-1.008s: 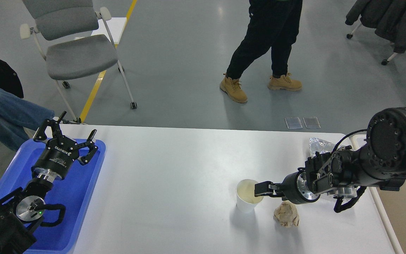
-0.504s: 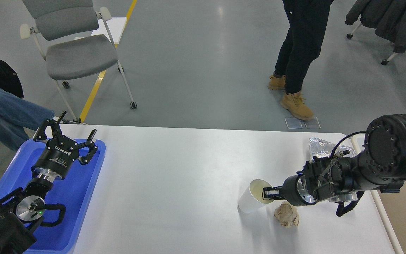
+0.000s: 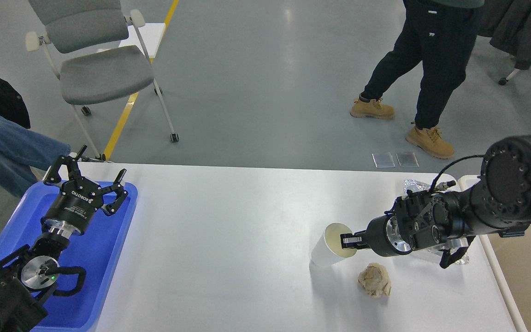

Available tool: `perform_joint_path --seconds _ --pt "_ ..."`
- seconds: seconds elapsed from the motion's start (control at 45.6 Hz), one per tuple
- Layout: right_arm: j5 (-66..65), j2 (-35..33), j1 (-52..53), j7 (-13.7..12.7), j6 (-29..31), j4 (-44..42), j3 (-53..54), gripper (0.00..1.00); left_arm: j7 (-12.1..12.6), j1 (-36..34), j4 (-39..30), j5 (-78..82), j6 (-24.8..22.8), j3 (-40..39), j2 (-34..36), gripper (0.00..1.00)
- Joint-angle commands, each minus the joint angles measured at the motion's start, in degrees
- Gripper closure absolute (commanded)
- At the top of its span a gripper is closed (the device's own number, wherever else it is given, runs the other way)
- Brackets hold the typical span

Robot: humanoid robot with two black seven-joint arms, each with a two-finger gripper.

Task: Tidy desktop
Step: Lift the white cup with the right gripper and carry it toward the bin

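The white desktop (image 3: 228,240) fills the middle of the head view. A white paper cup (image 3: 326,252) on its right part leans with its mouth toward my right gripper (image 3: 348,240). That gripper is shut on the cup's rim, one finger inside the mouth. A crumpled brown paper ball (image 3: 374,280) lies just in front of the gripper. A crinkled foil wrapper (image 3: 414,186) lies behind my right arm, partly hidden. My left gripper (image 3: 88,177) is open and empty above the far end of the blue tray (image 3: 104,258).
A cream bin's rim (image 3: 500,276) runs along the desktop's right edge. A grey chair (image 3: 99,69) stands beyond the far left corner. A person in tan boots (image 3: 431,138) walks on the floor behind. A seated person's leg (image 3: 12,143) is at the left.
The cup stood upright; now it is tipped and shifted slightly right in my right gripper. The person behind has walked to the right. My left arm has not moved.
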Motion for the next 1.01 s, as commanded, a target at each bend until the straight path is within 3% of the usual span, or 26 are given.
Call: perform_joint_path --seconds 0.0,0.307,0.614,0.767,0.987 --pt "-4.83 -7.19 13.14 1.2 6.09 5.3 1.22 1.0 0.0 0.03 0.01 0.0 0.0 0.0 0.0 0.01" --pt "-13.09 -18.45 31.7 1.11 23.84 6.97 0.34 1.0 0.0 0.03 0.01 0.0 0.0 0.0 0.0 0.01" --pt "-16.88 -21.44 42.24 0.67 37.2 7.06 -3.52 1.0 0.0 0.03 0.01 0.0 0.0 0.0 0.0 0.01" --pt "-19.95 -22.59 46.99 0.76 42.21 6.97 -2.91 1.0 0.0 0.03 0.01 0.0 0.0 0.0 0.0 0.01" --pt "-21.45 -23.29 48.93 0.76 43.71 6.97 -2.56 1.0 0.0 0.03 0.01 0.0 0.0 0.0 0.0 0.01"
